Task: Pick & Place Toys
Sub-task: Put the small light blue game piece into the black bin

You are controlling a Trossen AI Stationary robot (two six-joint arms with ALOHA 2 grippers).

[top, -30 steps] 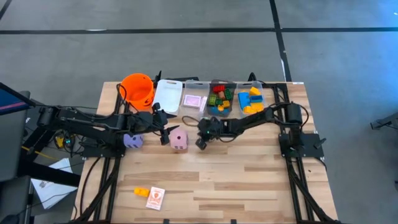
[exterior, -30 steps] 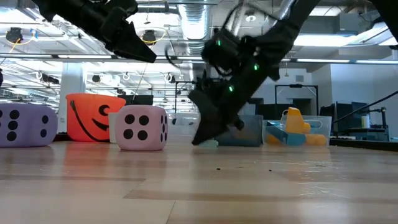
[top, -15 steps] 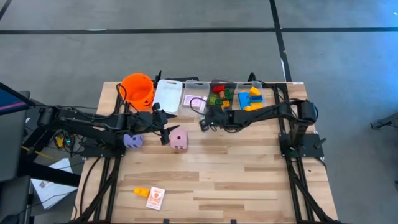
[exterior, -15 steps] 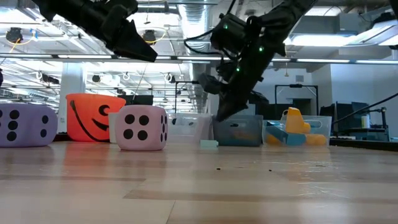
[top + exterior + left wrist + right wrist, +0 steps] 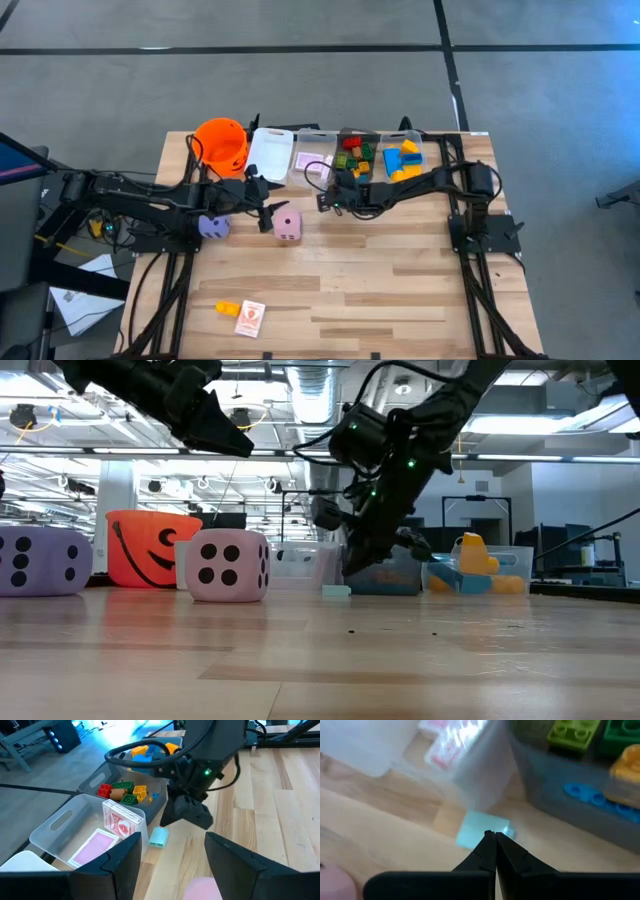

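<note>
1. the right gripper [image 5: 494,839] is hovering with its fingers pressed together, empty, just above a pale teal brick [image 5: 482,831] lying on the table beside the bins [image 5: 75,820].
2. the left gripper [image 5: 172,852] is waiting with fingers apart near the pink die [image 5: 287,225], holding nothing.

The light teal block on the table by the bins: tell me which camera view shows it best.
The left wrist view: the light teal block lies unobstructed on the wood beside the card bin. The right wrist view shows it blurred, partly behind the shut right gripper. The low view shows a thin sliver; the high view hardly shows it.
</note>
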